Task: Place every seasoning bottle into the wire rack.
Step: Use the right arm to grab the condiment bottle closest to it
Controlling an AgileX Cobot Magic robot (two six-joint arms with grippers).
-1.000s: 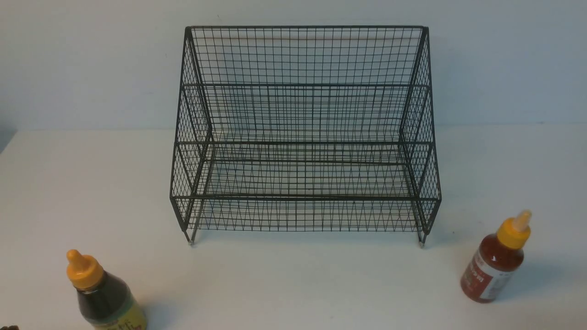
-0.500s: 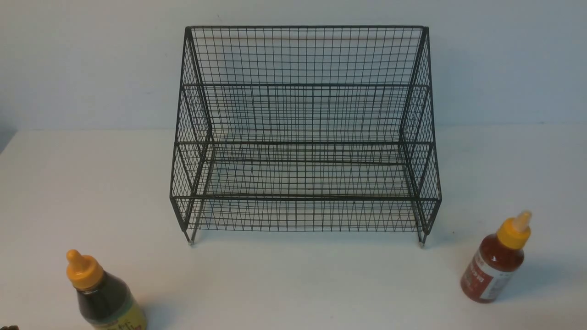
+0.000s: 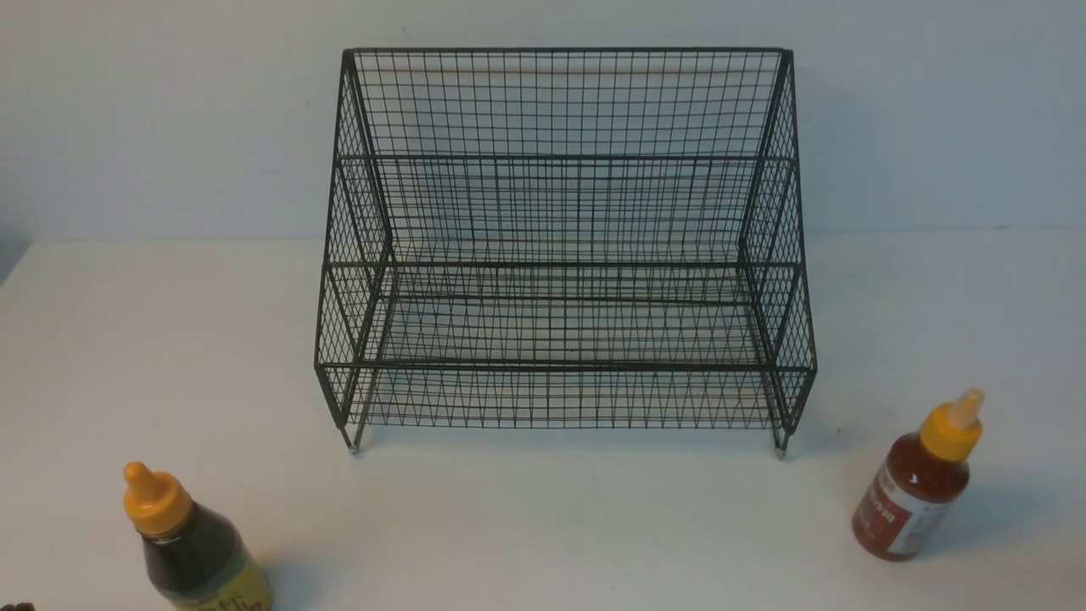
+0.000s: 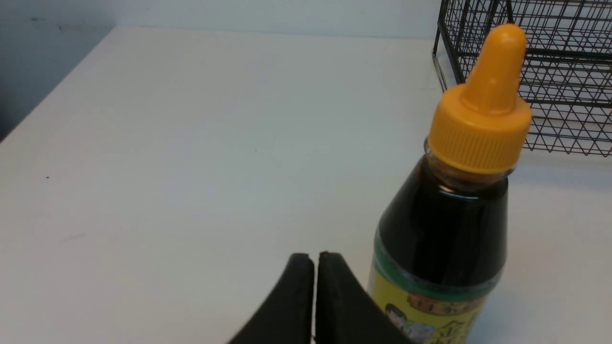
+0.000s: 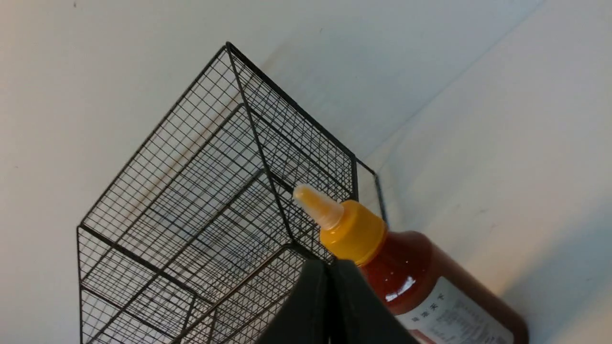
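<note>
From the front, you see the wire rack (image 3: pixel 564 255) standing on its small feet at the middle of the white table (image 3: pixel 543 526). Its tall back is toward the pale wall (image 3: pixel 170 119) and its two stepped tiers face the camera. The dark sauce bottle (image 3: pixel 199 560), with a yellow-orange nozzle cap and a yellow-green label, stands upright on the table at the robot's near left. It is well apart from the rack and partly cut off by the picture's lower edge. The red sauce bottle (image 3: pixel 912 496), with the same kind of cap and a white-red label, stands on the table at the near right, near the rack's front right corner. Both bottles are outside the rack. In the left wrist view, your left gripper (image 4: pixel 314 258) is clenched, its two black fingers pressed flat together with nothing between them. The dark sauce bottle rises just beside them, and you cannot tell whether the nearer finger touches it. A corner of the rack shows beyond the bottle's cap. In the right wrist view, your right gripper (image 5: pixel 329 265) is likewise clenched on nothing, its fingers meeting in a thin seam. The red sauce bottle stands close beside them, and the rack's right end lies beyond it on the table.
</note>
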